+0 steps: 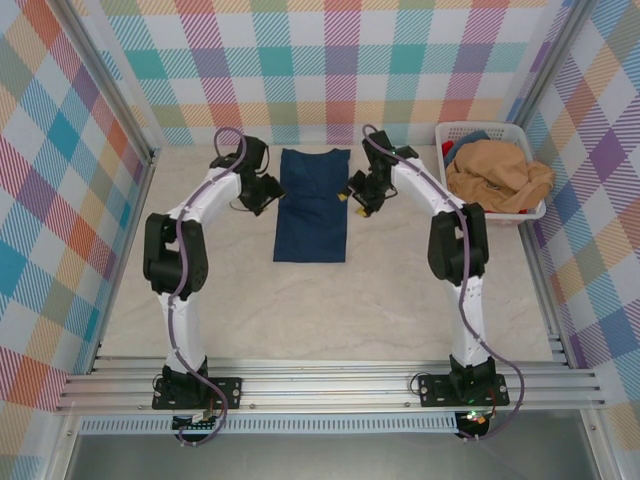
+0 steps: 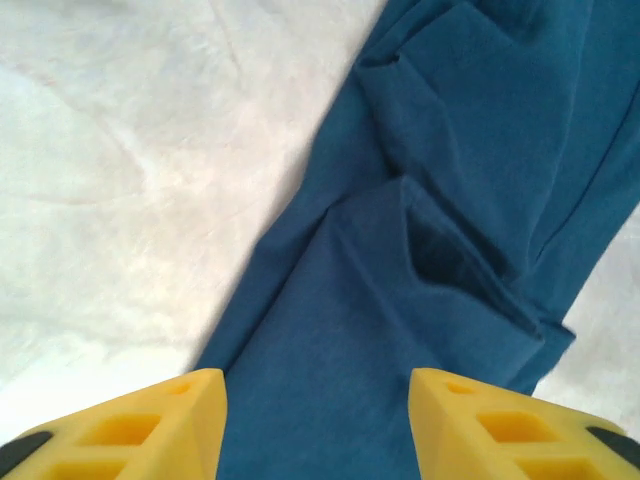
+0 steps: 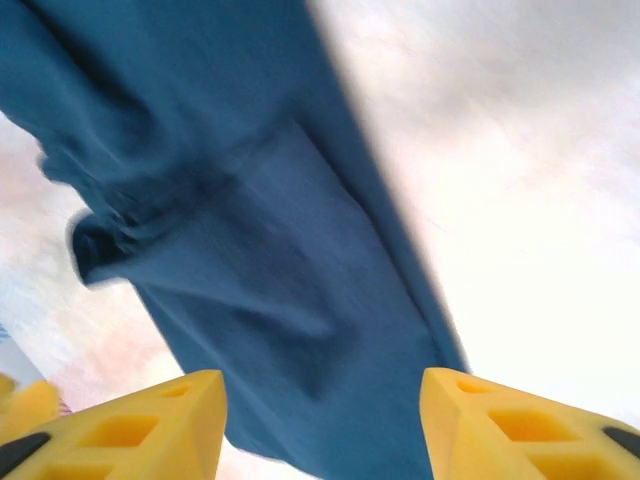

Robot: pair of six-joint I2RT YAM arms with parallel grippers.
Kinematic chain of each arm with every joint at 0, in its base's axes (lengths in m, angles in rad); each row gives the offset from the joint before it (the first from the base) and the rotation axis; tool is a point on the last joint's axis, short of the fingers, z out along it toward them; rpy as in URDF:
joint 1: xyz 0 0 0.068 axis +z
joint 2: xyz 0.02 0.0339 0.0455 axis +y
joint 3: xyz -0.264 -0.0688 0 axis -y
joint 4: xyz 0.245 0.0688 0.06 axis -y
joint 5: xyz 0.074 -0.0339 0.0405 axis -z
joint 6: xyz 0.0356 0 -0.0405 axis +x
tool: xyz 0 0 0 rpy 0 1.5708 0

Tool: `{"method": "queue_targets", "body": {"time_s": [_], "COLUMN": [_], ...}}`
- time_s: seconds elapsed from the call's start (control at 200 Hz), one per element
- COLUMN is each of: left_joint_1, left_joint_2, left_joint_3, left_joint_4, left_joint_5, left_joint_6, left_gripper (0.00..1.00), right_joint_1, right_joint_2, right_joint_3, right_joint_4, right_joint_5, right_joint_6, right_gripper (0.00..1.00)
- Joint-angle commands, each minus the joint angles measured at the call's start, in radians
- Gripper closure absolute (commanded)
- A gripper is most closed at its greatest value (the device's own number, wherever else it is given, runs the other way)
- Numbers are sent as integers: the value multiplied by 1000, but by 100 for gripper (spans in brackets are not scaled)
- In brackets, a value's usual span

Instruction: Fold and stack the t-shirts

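The pale marbled table [image 1: 380,300] lies bare on its near half. Past the middle, the dark navy blue t-shirt [image 1: 313,205] lies flat, folded into a long narrow rectangle that runs from near to far. The left gripper [image 1: 262,190] hangs just beside the shirt's left edge and the right gripper [image 1: 358,192] just beside its right edge. Both have their yellow fingers [image 2: 150,430] about half open and hold nothing. At the far right, the tan-orange t-shirt [image 1: 495,172] sits crumpled in a white slotted plastic basket [image 1: 480,127].
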Motion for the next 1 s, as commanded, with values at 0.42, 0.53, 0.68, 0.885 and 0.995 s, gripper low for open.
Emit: {"method": "queue_targets", "body": {"time_s": [0.42, 0.53, 0.68, 0.885, 0.995], "left_joint_1": [-30, -39, -46, -59, -63], "left_joint_2": [-121, -93, -58, -28, -24], "left_joint_3": [-492, -481, -475, -451, -441], "left_joint_4": [173, 178, 186, 225, 274], "left_joint_5": [215, 208, 197, 191, 213], "left_joint_6": [24, 35, 34, 15, -27], "left_gripper": [52, 53, 59, 63, 63], "right_joint_1": [85, 87, 94, 119, 123], "right_joint_2": [-184, -157, -122, -94, -80], "right_joint_3": [-544, -539, -516, -495, -485], "right_joint_4": [361, 359, 341, 306, 308], "right_joint_5": [-159, -152, -161, -143, -138], "right_joint_6": [52, 54, 56, 76, 102], "right_gripper": [53, 55, 58, 58, 63]}}
